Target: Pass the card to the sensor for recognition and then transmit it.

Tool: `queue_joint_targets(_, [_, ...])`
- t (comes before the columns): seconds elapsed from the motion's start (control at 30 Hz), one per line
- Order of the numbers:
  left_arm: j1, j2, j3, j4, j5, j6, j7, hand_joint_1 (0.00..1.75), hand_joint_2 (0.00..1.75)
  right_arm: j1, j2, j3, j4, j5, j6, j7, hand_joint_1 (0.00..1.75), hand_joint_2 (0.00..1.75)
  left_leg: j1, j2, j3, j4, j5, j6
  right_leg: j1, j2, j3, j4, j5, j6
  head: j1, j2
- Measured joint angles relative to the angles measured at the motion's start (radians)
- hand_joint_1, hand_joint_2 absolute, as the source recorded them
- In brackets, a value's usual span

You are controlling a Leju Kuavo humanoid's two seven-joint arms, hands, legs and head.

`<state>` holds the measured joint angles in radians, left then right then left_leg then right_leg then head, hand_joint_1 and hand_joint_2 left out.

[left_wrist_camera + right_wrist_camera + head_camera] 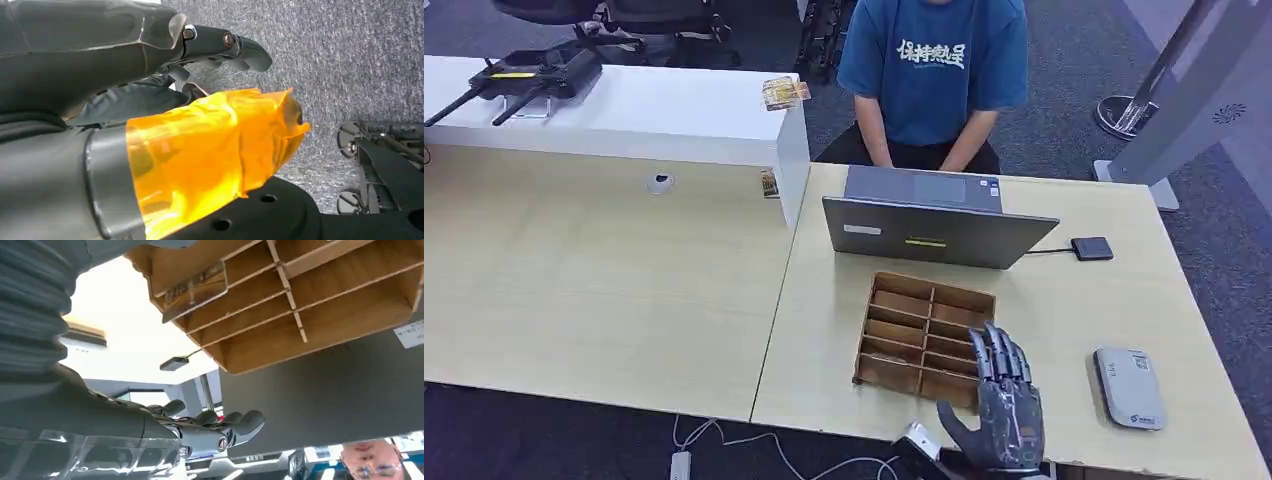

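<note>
The task looks to be at its very start. The right hand hangs over the near right corner of the wooden organiser, fingers spread and holding nothing. One card stands in a slot of that organiser, seen in the right wrist view; it has not been taken out. So picking it up, presenting it to the sensor and handing it on all appear to be left to do.

The grey flat device lying to the right of the organiser on the surface is probably the sensor, though that is a judgement. The left hand hangs down over grey carpet with its fingers open and nothing visibly in them; it is not clenched.

By count: one organiser with two columns of slots, one card that I can make out in it, one grey device, one laptop beyond the organiser, one small black box cabled to it. One person sits at the far side. A white raised counter on the far left carries one black router-like unit and one small packet.
</note>
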<state>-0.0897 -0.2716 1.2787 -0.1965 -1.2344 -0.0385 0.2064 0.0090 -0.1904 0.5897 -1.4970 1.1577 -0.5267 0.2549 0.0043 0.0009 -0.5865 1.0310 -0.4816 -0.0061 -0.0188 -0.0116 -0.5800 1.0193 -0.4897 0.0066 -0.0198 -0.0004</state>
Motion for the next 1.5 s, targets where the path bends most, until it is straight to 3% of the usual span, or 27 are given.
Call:
queue_joint_targets(0.3, [0.000, 0.000, 0.000, 0.000, -0.013, -0.002, 0.007, 0.00, 0.00, -0.055, 0.044, -0.005, 0.105, 0.043, -0.025, -0.002, 0.00, 1.75, 0.000, 0.000, 0.000, 0.000, 0.000, 0.000, 0.000, 0.000, 0.000, 0.000, 0.000, 0.000, 0.000, 0.000])
queue_joint_targets(0.63, [0.000, 0.000, 0.000, 0.000, -0.019, 0.000, 0.015, 0.00, 0.00, -0.055, 0.036, -0.018, 0.146, 0.082, 0.089, 0.062, 0.00, 1.75, 0.000, 0.000, 0.000, 0.000, 0.000, 0.000, 0.000, 0.000, 0.000, 0.000, 0.000, 0.000, 0.000, 0.000])
queue_joint_targets(0.97, [0.000, 0.000, 0.000, 0.000, -0.013, 0.001, 0.015, 0.00, 0.00, -0.040, 0.014, -0.018, 0.123, 0.102, 0.112, 0.101, 0.00, 1.75, 0.000, 0.000, 0.000, 0.000, 0.000, 0.000, 0.000, 0.000, 0.000, 0.000, 0.000, 0.000, 0.000, 0.000])
queue_joint_targets(1.5, [0.000, 0.000, 0.000, 0.000, -0.007, 0.002, 0.013, 0.00, 0.00, -0.021, 0.012, -0.018, 0.068, 0.084, 0.106, 0.098, 0.00, 1.75, 0.000, 0.000, 0.000, 0.000, 0.000, 0.000, 0.000, 0.000, 0.000, 0.000, 0.000, 0.000, 0.000, 0.000])
